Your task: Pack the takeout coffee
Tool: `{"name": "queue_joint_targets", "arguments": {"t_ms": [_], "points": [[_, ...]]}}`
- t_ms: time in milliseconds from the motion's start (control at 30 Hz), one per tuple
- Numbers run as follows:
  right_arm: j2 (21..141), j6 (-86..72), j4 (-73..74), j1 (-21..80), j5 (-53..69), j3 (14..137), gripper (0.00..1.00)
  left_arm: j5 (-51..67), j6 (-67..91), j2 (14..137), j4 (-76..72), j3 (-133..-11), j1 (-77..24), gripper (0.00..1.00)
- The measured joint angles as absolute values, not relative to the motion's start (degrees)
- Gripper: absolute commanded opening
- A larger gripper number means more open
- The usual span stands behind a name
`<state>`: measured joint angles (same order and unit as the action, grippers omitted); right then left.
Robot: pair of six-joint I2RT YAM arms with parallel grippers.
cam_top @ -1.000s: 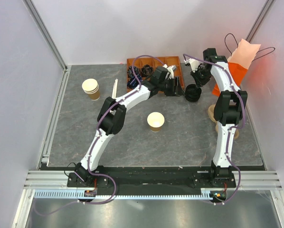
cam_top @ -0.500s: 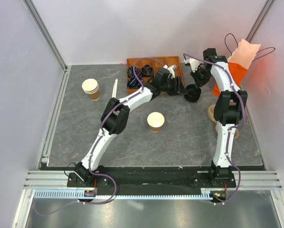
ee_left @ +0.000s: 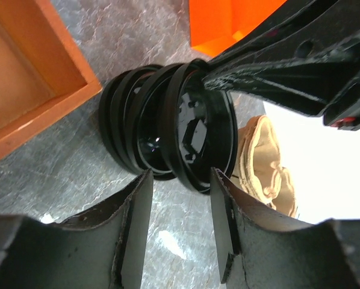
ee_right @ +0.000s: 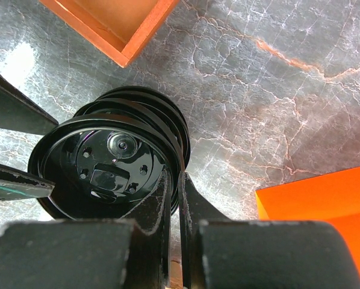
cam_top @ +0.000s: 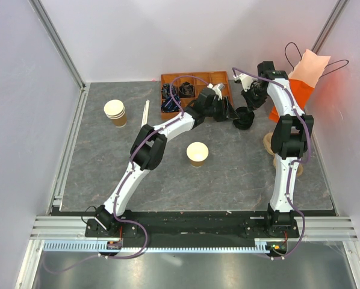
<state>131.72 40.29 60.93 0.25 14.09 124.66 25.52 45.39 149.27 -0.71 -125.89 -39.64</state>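
Only the top view shows the takeout coffee cup (cam_top: 197, 154): lidless, upright, mid-table (cam_top: 240, 171). The right gripper (ee_right: 174, 183) is clamped on the top lid (ee_right: 102, 171) of the lid stack (ee_left: 115, 123). The left gripper (ee_left: 179, 180) is spread apart beside it, holding nothing.

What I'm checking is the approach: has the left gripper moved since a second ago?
Yes. Judged against the fixed orange tray, the left gripper has slid rightward, closing on the black lids.
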Motion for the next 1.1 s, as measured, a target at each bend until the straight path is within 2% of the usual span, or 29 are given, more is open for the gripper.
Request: {"name": "queue_joint_targets", "arguments": {"t_ms": [100,267,400,533,633,733,767,833,967,1100], "points": [[131.7,40.3,60.9,0.3,14.3,124.7,0.0,25.5,46.0,149.4,-1.7,-126.1,-39.6,0.45],[131.7,40.3,60.8,0.3,14.2,124.7,0.0,25.6,47.0,150.1,-2.9,-127.2,-39.6,0.33],[131.7,40.3,60.9,0.1,14.3,124.7,0.05,25.6,47.6,150.7,-3.5,-127.3,-39.6,0.27],[131.7,40.4,60.9,0.1,14.3,124.7,0.1,25.6,48.2,151.2,-3.5,-127.3,-39.6,0.17],[131.7,40.3,60.9,0.1,14.3,124.7,0.2,25.5,48.4,151.3,-3.2,-127.3,-39.6,0.09],[131.7,40.3,61.4,0.1,14.3,124.7,0.35,25.4,48.5,151.3,-3.2,-127.3,-39.4,0.03],[131.6,40.2,61.5,0.1,14.4,124.7,0.42,25.5,48.6,151.3,-3.2,-127.3,-39.4,0.02],[131.6,40.2,61.5,0.1,14.6,124.7,0.47,25.6,48.6,151.3,-3.2,-127.3,-39.4,0.02],[131.6,40.2,61.7,0.3,14.8,124.7,0.67,25.8,48.9,151.3,-3.4,-127.1,-39.0,0.02],[131.5,40.0,62.2,0.3,15.1,125.4,0.79,26.3,49.7,151.1,-3.5,-126.0,-38.4,0.02]]}}
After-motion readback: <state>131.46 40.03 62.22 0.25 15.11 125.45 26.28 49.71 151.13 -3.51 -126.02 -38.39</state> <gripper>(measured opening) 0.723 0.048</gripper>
